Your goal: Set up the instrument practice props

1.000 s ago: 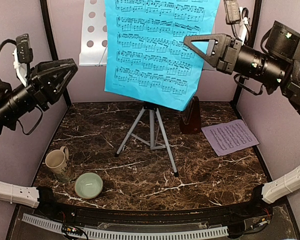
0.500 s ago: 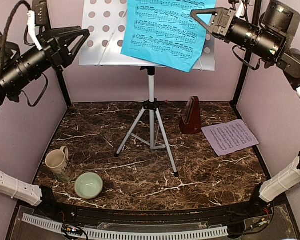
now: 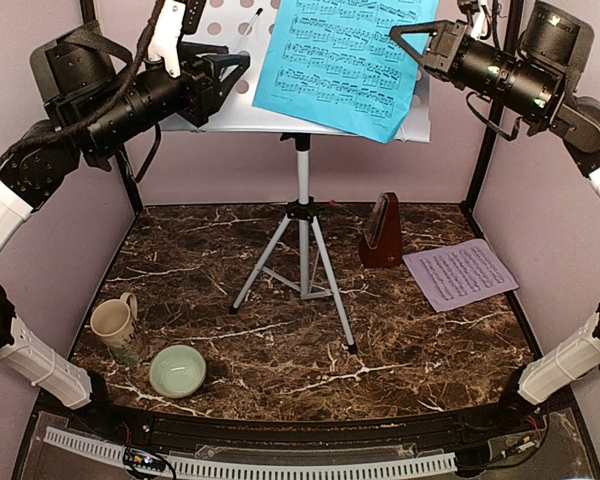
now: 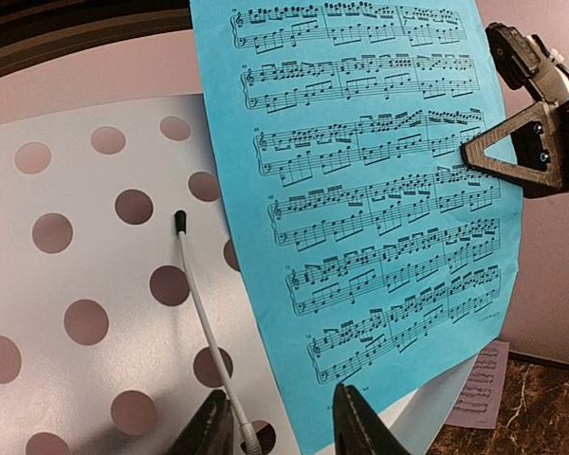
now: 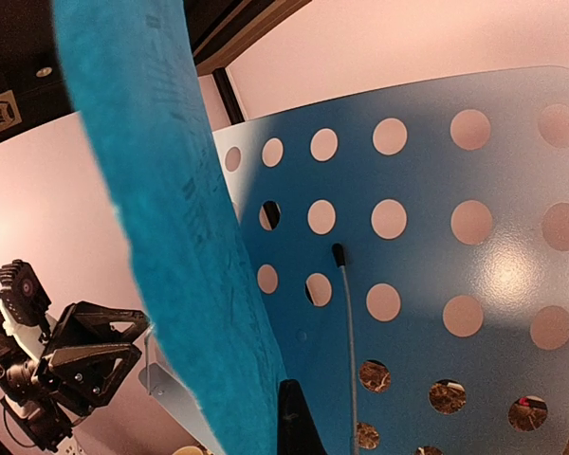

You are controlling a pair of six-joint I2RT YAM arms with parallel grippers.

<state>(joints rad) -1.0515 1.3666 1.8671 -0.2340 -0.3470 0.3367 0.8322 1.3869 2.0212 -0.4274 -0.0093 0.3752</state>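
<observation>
Against the music stand [image 3: 302, 200], right gripper [image 3: 398, 38] clamps the tilted blue page [image 3: 345, 60]; left gripper [image 3: 235, 72] hovers parted, empty, at its left side.

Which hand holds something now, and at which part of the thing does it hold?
The right hand pinches the blue sheet-music page near its right edge. The left hand is open and holds nothing.

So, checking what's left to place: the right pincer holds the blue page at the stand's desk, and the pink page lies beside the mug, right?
Not quite: the top external view shows the pink page lying beside the metronome, far from the mug. The rest holds: the right pincer holds the blue page at the stand's desk.
</observation>
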